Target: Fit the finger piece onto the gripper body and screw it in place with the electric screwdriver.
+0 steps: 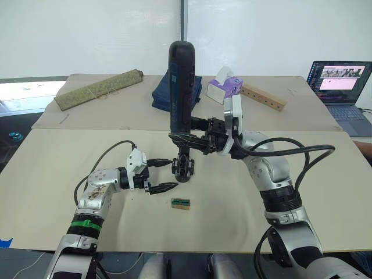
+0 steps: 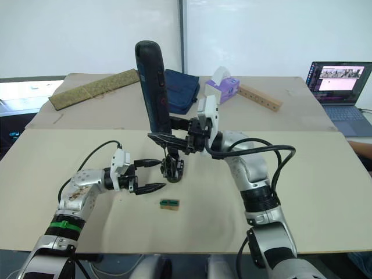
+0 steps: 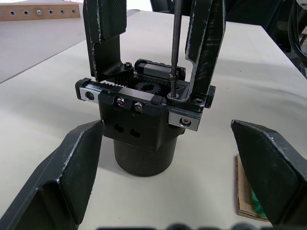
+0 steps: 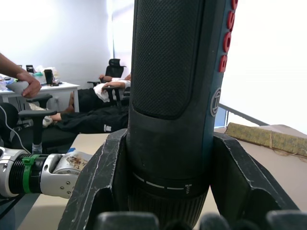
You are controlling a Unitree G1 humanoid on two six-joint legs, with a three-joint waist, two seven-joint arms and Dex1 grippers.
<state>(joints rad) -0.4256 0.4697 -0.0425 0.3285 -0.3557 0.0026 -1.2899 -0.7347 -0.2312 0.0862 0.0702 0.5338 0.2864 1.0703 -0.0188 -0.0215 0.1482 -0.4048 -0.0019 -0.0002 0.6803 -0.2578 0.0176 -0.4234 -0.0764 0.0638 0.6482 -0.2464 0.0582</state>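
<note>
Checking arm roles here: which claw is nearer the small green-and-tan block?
Left. The left claw hangs open just above and left of the block; the right claw holds the electric screwdriver higher, farther back.

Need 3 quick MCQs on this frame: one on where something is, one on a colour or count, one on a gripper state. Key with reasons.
1. Where is the green-and-tan block?
A. on the table in front of the gripper body
B. on the laptop
C. in the left gripper

2. How many grippers hold the electric screwdriver?
A. none
B. one
C. two

3. How is the left gripper?
A. shut on the finger piece
B. shut on the block
C. open, fingers either side of the gripper body

Key:
1 A: the block lies flat below the gripper body.
2 B: just the right gripper clamps the electric screwdriver.
3 C: the left gripper fingers are spread, touching nothing.
</note>
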